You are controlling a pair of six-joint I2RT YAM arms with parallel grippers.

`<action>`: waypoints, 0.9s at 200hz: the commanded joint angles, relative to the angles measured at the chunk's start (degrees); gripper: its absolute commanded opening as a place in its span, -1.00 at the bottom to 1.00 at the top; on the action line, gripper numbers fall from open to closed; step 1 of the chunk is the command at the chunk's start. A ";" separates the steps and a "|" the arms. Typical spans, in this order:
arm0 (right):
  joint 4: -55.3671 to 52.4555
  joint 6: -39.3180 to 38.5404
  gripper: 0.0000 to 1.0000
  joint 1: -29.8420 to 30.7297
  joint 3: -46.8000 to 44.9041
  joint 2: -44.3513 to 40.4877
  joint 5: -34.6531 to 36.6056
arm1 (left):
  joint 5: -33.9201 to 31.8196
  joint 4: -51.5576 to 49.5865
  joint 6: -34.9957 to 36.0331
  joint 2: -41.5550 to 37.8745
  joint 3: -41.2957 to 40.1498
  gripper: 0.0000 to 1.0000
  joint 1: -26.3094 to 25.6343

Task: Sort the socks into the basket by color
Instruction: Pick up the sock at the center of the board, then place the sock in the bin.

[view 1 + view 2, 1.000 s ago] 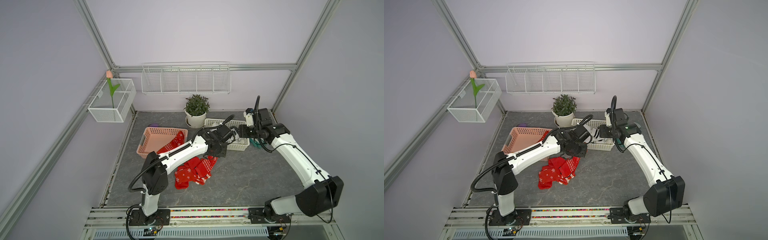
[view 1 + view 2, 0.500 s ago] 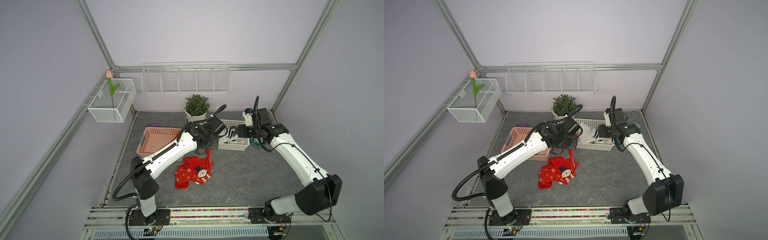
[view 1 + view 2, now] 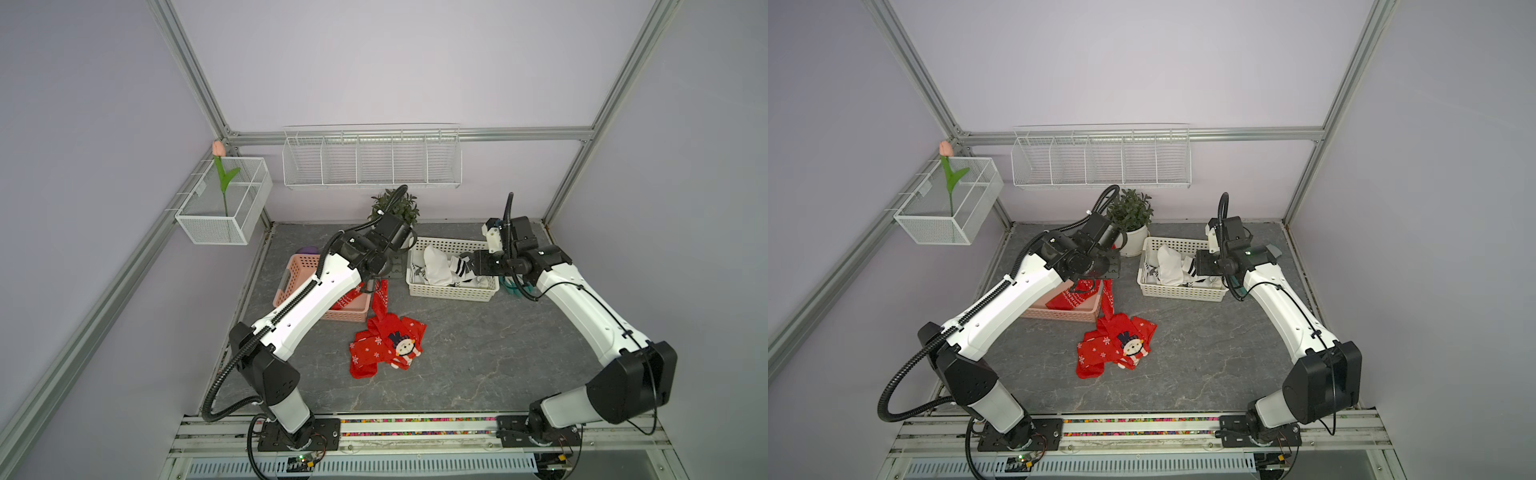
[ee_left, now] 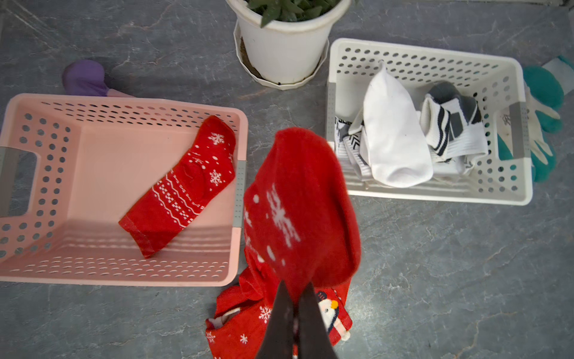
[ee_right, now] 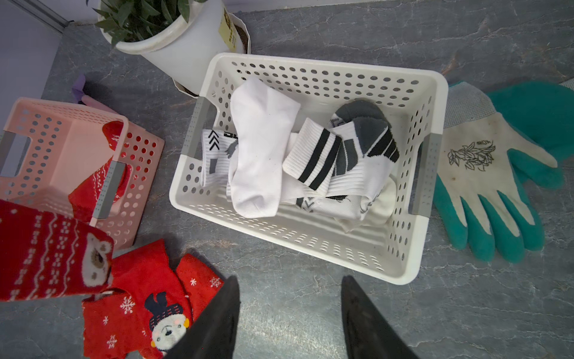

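Clearly the red half of the sort is in hand: the left gripper [image 4: 295, 292] is clamped tight on a red snowflake sock [image 4: 298, 211], which hangs in the air between the pink basket [image 4: 124, 273] and the white basket [image 4: 435, 195]. In a top view its lower end reaches down to the pile of red socks [image 3: 386, 345] on the tabletop [image 3: 478, 353]; whether it touches them I cannot tell. One red sock [image 4: 186, 183] already lies in the pink basket, and the white striped socks [image 5: 264, 149] fill the white one. The right gripper [image 5: 289, 279] hangs with its jaws apart and empty, over bare tabletop just beside the white basket. Next, I judge, the left arm should raise the sock clear of the pile, carry it sideways over the pink rim and let go there. The risk is the tail snagging another sock or draping over the rim.
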 commanded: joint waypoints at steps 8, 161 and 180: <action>0.78 0.05 0.10 -0.12 0.03 0.69 -1.12 | -1.50 -1.77 2.29 -1.92 -0.53 -1.00 3.51; 1.05 0.64 0.10 0.67 1.58 2.89 -2.74 | -3.70 -2.56 9.79 -5.80 -0.68 -1.00 23.69; 1.14 0.82 0.10 0.76 1.54 2.92 -2.82 | -3.88 -1.70 10.41 -5.37 -2.54 -1.00 25.68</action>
